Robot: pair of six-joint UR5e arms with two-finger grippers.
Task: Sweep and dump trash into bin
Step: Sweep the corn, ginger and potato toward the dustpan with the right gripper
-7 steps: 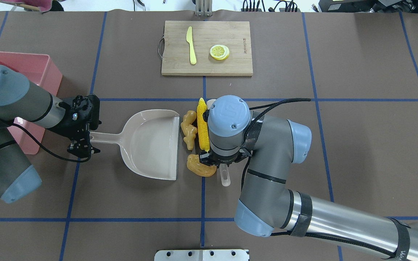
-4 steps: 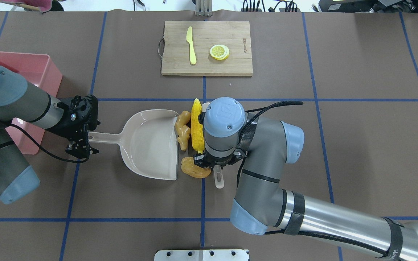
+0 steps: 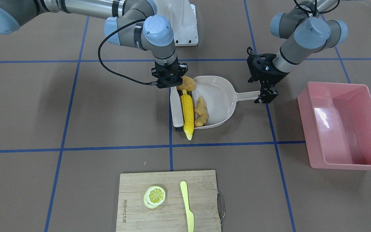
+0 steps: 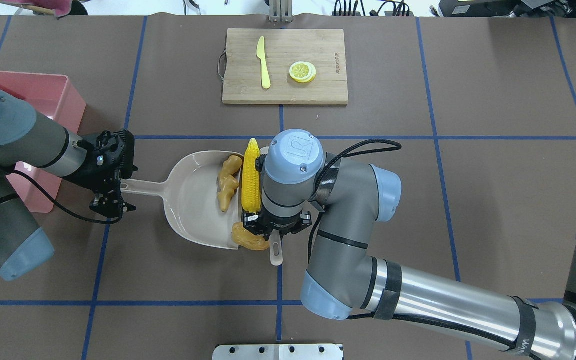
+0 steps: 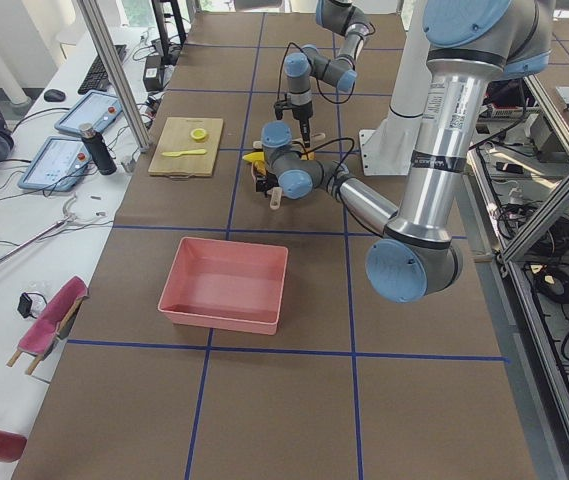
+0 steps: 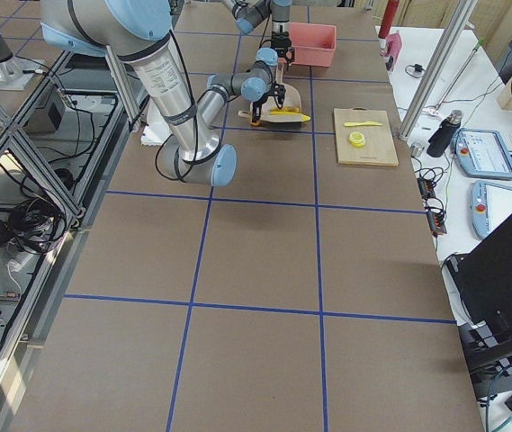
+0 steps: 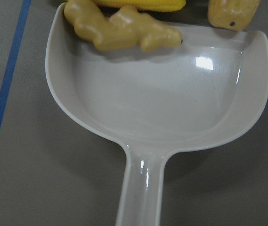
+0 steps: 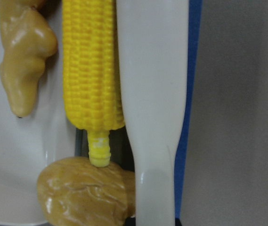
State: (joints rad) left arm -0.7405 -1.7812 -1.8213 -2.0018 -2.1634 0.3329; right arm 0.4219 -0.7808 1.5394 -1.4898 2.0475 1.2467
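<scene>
From across the table, the right fingers [image 3: 166, 83] are clenched on the handle of a white brush [image 3: 176, 109]. The brush lies low on the tabletop [image 3: 76, 112], right alongside the corn cob [image 3: 187, 114]. The corn stretches across the open mouth of the beige dustpan [image 3: 221, 96], its pointed tip poking out past the pan's side. The ginger root [image 3: 201, 111] rests inside the pan, just beside the corn. The potato [image 3: 186, 84] sits at the mouth's other corner, close to the right fingers. The left fingers [image 3: 266, 95] are clenched on the end of the dustpan's handle. The pink bin [image 3: 343, 135] stands on the tabletop beyond the left arm, apart from the dustpan. A cutting board [image 3: 134, 187] carrying a lemon slice [image 3: 155, 196] and a pale knife [image 3: 187, 206] lies well apart.

From overhead, the right wrist covers most of the brush; only the handle's end shows. The potato overlaps the pan's lip at the corner nearest the robot. The left arm partly hides the bin.

The two side views show everything too small to judge the fingers.

The left wrist view shows the ginger on the pan's floor at the mouth, with the corn behind it and the potato at the corner.

The right wrist view shows the brush touching the corn, and the corn's stub end touching the potato.
</scene>
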